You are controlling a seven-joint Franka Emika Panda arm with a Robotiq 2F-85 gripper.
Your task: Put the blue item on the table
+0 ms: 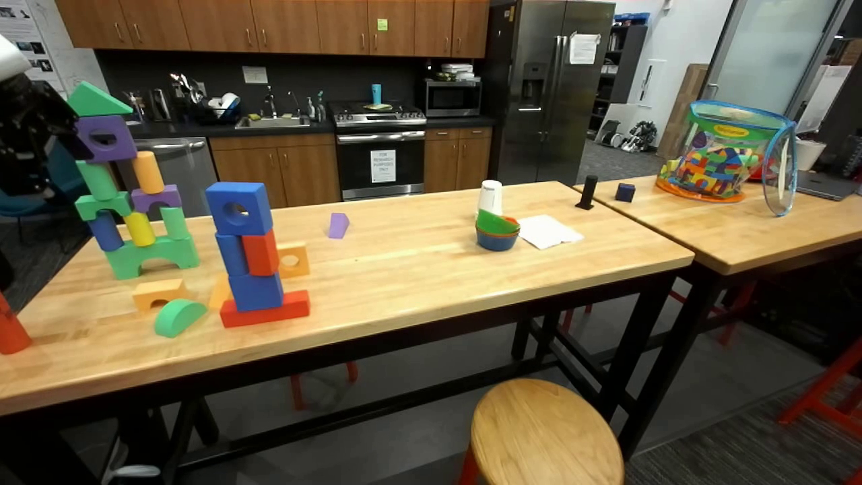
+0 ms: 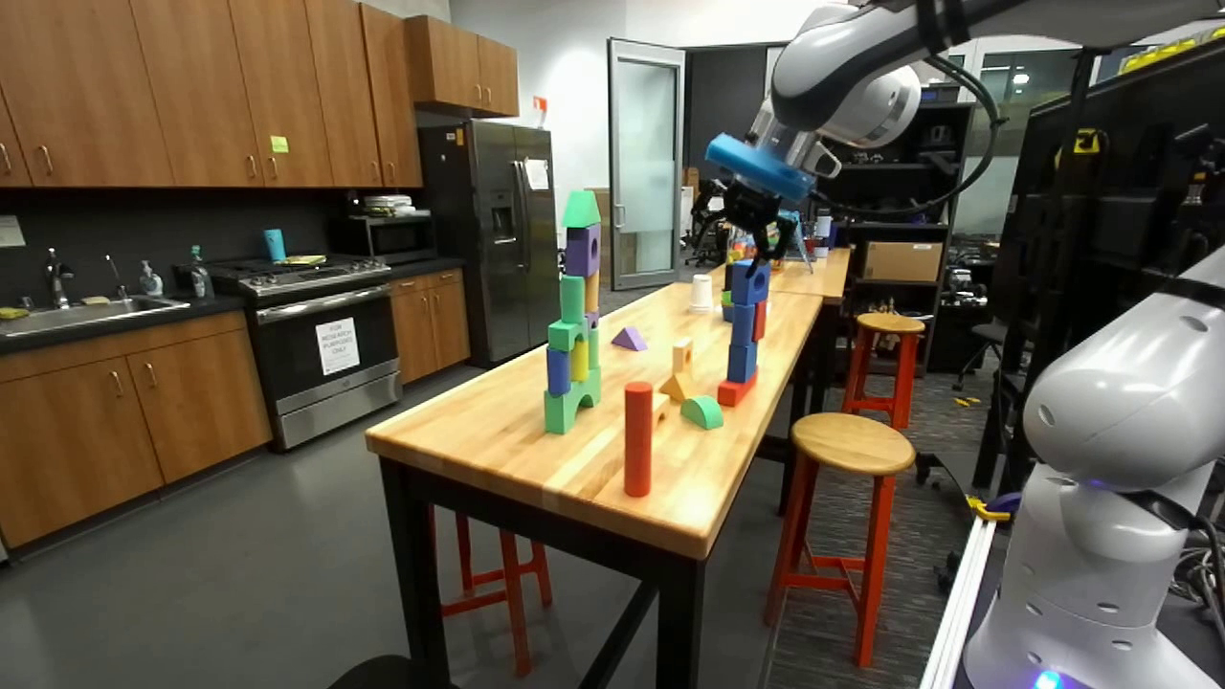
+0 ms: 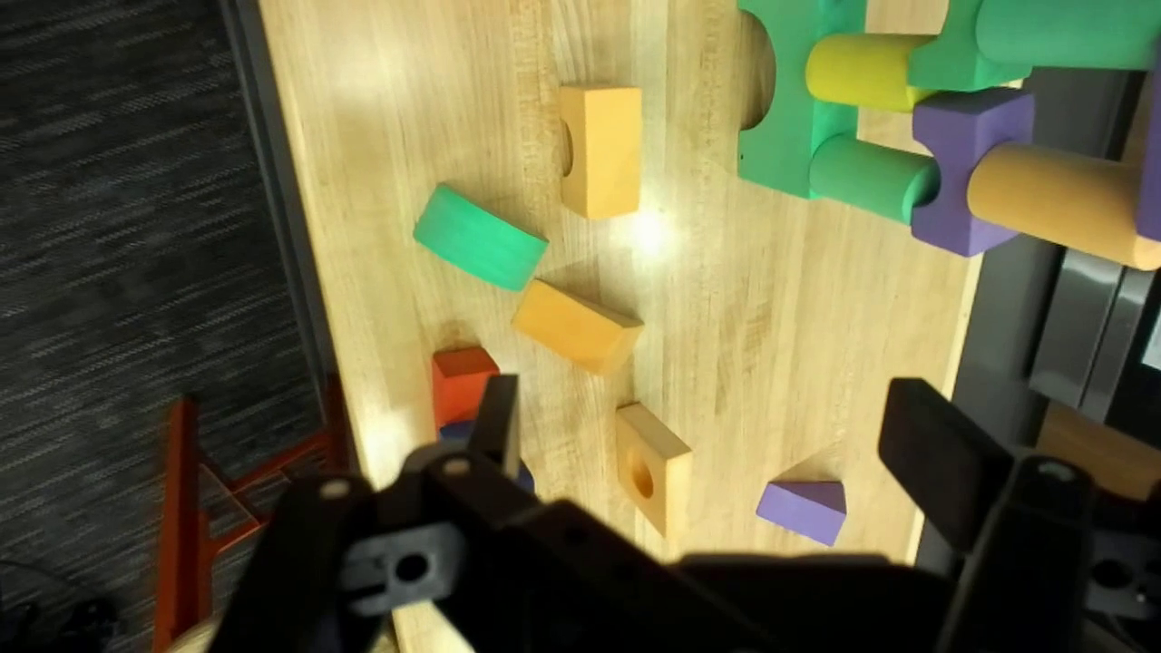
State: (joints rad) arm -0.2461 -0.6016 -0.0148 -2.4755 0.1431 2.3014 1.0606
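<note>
In both exterior views, the light-wood table (image 1: 404, 259) stands near wooden cabinets (image 1: 310, 27) and a dark fridge (image 1: 555, 135). The blue block (image 1: 258, 209) sits atop the red-and-blue stack (image 1: 256, 283), long axis level, its hole facing sideways. A green bowl (image 1: 493, 221) tilts within a blue bowl (image 1: 497, 242); a see-through tub (image 1: 706, 122) holds coloured blocks (image 1: 720, 168). In the wrist view, the gripper (image 3: 706, 399) has its fingers spread wide, released.

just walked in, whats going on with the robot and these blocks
A robot arm reaches over the table; its gripper is open and holds nothing. The blue block with a hole sits on top of the red-and-blue stack, not yet set down on the table itself. A multicoloured tower and a red cylinder stand elsewhere on it.
</note>
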